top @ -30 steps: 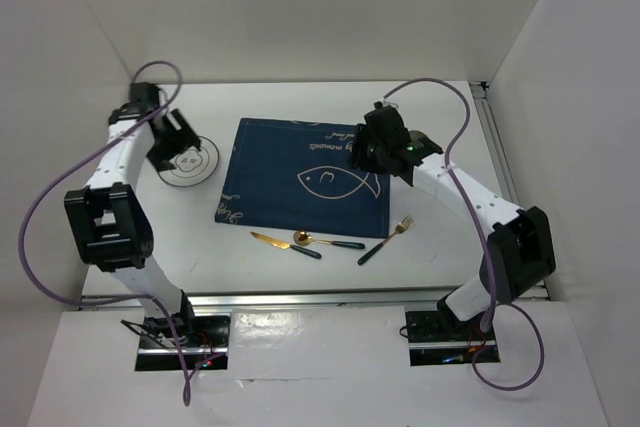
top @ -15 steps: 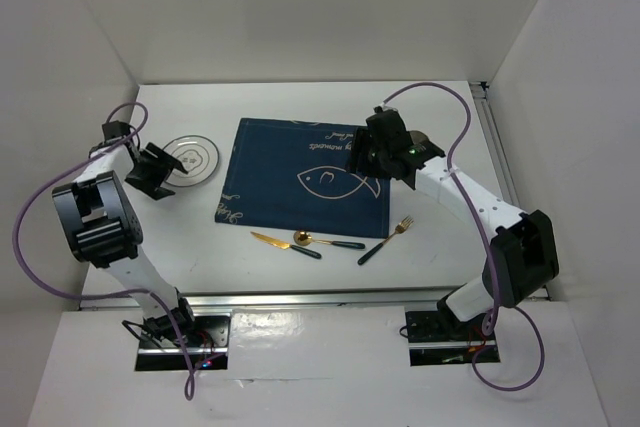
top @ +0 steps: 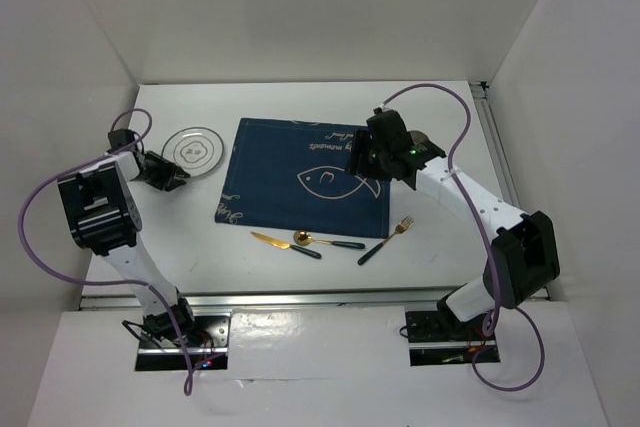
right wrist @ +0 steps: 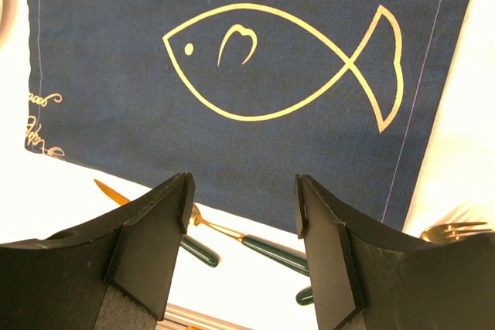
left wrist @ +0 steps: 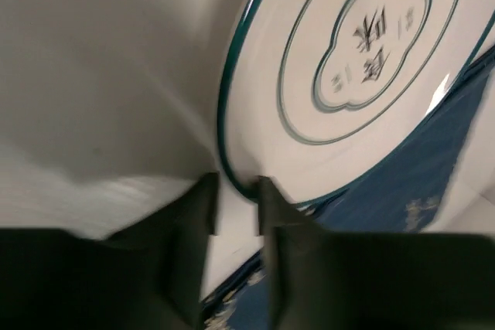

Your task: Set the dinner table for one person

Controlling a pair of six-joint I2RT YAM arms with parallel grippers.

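A white plate [top: 192, 150] with teal rings lies at the left of the white dinner table [top: 300, 107]. My left gripper [top: 172, 176] sits low at the plate's near-left edge. In the left wrist view the plate [left wrist: 363, 52] has its rim running between my narrow jaws, and the left gripper [left wrist: 236, 189] is closing on it. My right gripper [top: 362, 155] hovers open and empty over the right part of the navy fish placemat [top: 300, 182]. The right wrist view looks past the right gripper [right wrist: 244, 191] at the placemat [right wrist: 232, 52].
A gold knife [top: 285, 244], spoon [top: 328, 241] and fork [top: 387, 240], all with dark green handles, lie in front of the placemat. A small grey round thing [top: 421, 138] is partly hidden behind the right arm. Aluminium rails [top: 497, 147] edge the table; white walls enclose it.
My left gripper came down from above the plate to its left rim and its jaws narrowed. The plate shifted slightly away. The right arm barely moved.
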